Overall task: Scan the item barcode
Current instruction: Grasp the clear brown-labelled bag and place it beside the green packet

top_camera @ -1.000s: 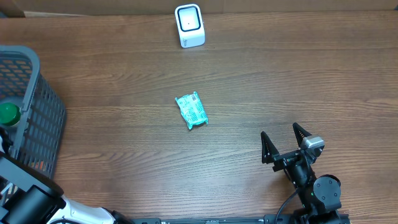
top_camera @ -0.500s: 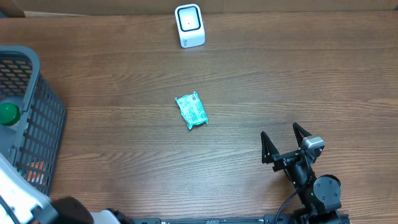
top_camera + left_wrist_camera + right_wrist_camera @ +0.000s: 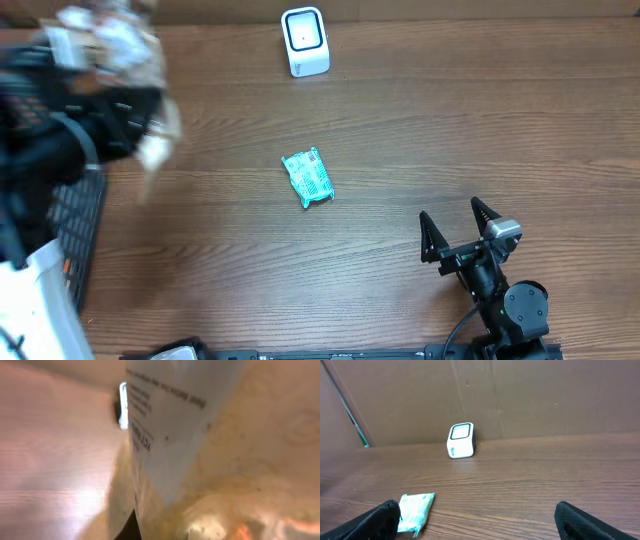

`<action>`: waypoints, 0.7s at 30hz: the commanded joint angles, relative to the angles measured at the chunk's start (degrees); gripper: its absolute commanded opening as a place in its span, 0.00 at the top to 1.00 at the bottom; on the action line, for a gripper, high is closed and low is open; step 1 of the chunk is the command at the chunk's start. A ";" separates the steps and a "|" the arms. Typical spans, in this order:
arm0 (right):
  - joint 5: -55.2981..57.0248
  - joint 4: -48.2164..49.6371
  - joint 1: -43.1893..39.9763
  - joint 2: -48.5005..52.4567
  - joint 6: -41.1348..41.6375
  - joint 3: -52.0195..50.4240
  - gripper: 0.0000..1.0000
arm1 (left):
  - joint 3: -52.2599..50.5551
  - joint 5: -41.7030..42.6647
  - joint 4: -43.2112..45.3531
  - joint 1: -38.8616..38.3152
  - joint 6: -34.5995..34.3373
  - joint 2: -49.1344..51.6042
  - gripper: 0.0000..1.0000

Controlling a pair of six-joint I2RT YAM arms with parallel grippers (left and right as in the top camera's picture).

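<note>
Left wrist: illegible black print on white packet (image 3: 170,420)

The left arm (image 3: 60,130) and the bag (image 3: 125,50) it carries are blurred, hiding most of the basket (image 3: 88,210).

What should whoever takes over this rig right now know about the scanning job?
Left pincer: shut on a snack bag, raised near the basket; the overhead view is blurred there.
Right pincer: open, empty, near the front right.
The scanner stands at the far edge; a teal packet lies mid-table.
Done: bag picked up.
Left: show its barcode to the scanner.
</note>
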 commanded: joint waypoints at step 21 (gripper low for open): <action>0.31 0.35 0.44 -0.42 -0.24 -0.59 0.00 | -66.55 5.70 64.61 -14.99 -29.00 10.75 0.62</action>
